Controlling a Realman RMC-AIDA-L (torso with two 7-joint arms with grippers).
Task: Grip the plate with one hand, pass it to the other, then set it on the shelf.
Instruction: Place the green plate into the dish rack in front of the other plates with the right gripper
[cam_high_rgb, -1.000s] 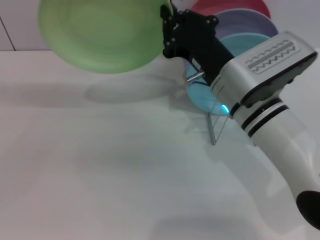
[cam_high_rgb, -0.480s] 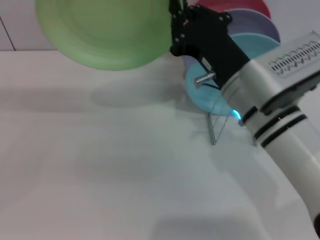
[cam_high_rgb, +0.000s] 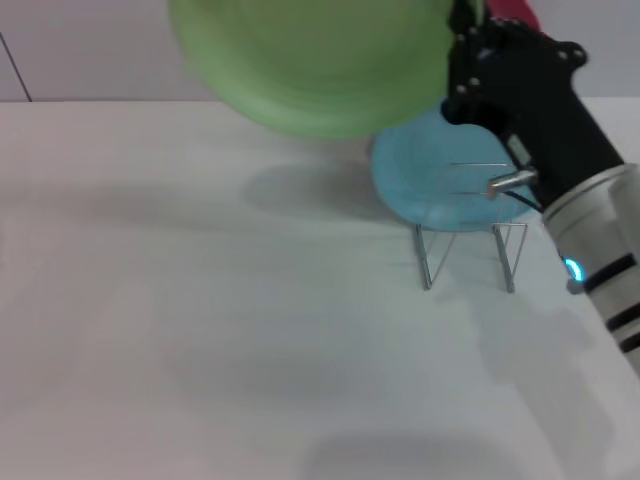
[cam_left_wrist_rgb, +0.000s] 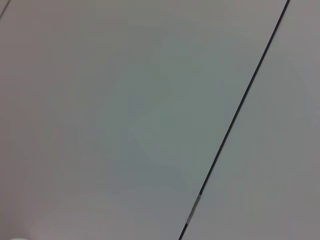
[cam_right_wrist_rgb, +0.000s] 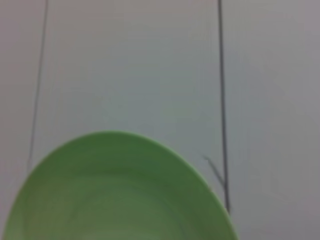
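The light-green plate (cam_high_rgb: 315, 60) hangs in the air at the top of the head view, above the table and just left of the rack. My right gripper (cam_high_rgb: 466, 40), black on a white banded arm with a glowing ring, is shut on the plate's right rim. In the right wrist view the plate (cam_right_wrist_rgb: 117, 192) fills the lower part against a pale panelled wall. The shelf (cam_high_rgb: 470, 245) is a small wire rack standing below and right of the plate. My left gripper is out of view; its wrist view shows only a pale wall.
A turquoise plate (cam_high_rgb: 430, 175) stands farther back in the rack. A sliver of a red plate (cam_high_rgb: 505, 12) peeks out behind the right gripper. The white table (cam_high_rgb: 200, 330) stretches out left of and in front of the rack.
My right arm has carried the green plate to the right, from the upper left toward the rack. The arm now hides the lavender and most of the red plate.
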